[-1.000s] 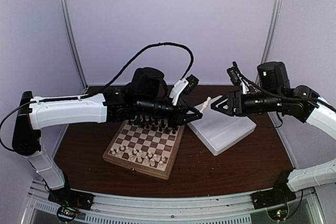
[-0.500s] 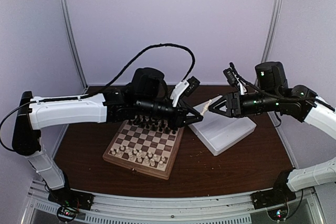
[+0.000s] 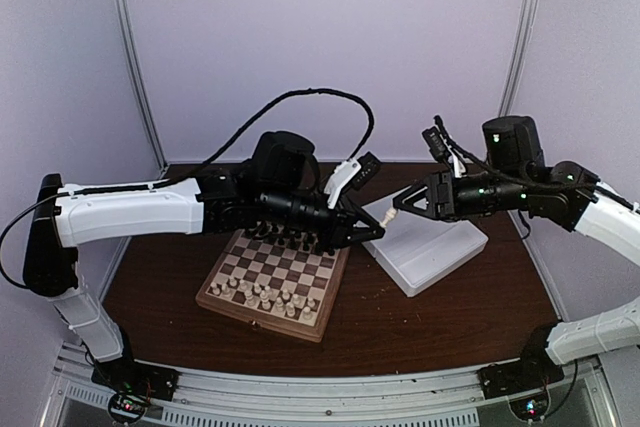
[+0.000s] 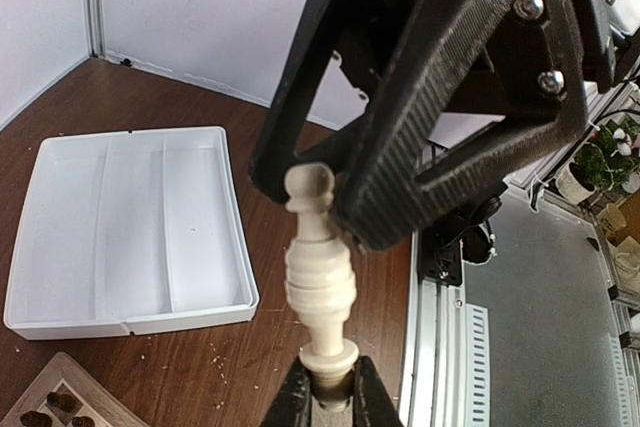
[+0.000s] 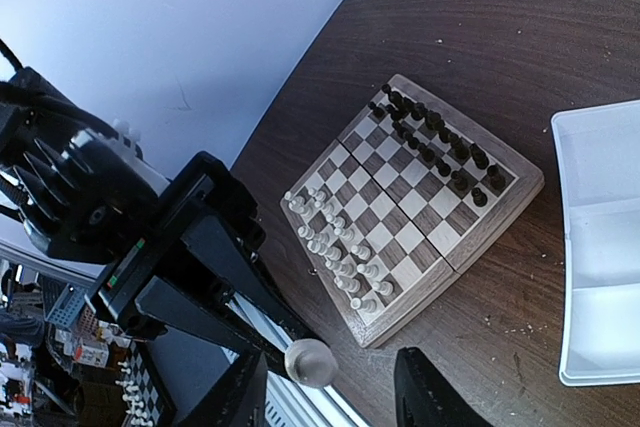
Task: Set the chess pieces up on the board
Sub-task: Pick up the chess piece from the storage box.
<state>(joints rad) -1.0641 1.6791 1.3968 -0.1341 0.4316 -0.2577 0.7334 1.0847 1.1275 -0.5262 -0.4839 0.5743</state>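
Left jaws clench the cream piece [image 4: 318, 287]; right jaws, now nearer, stand open around its head.

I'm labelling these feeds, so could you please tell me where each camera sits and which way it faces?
Top external: above and behind the arms, looking down on the board, tray and both arms.
Left wrist: on the left arm, looking past the left gripper holding the piece toward the right gripper and tray.
Right wrist: on the right arm, looking down between its own fingers at the piece's head and board.
Shared: all three show piece and tray.
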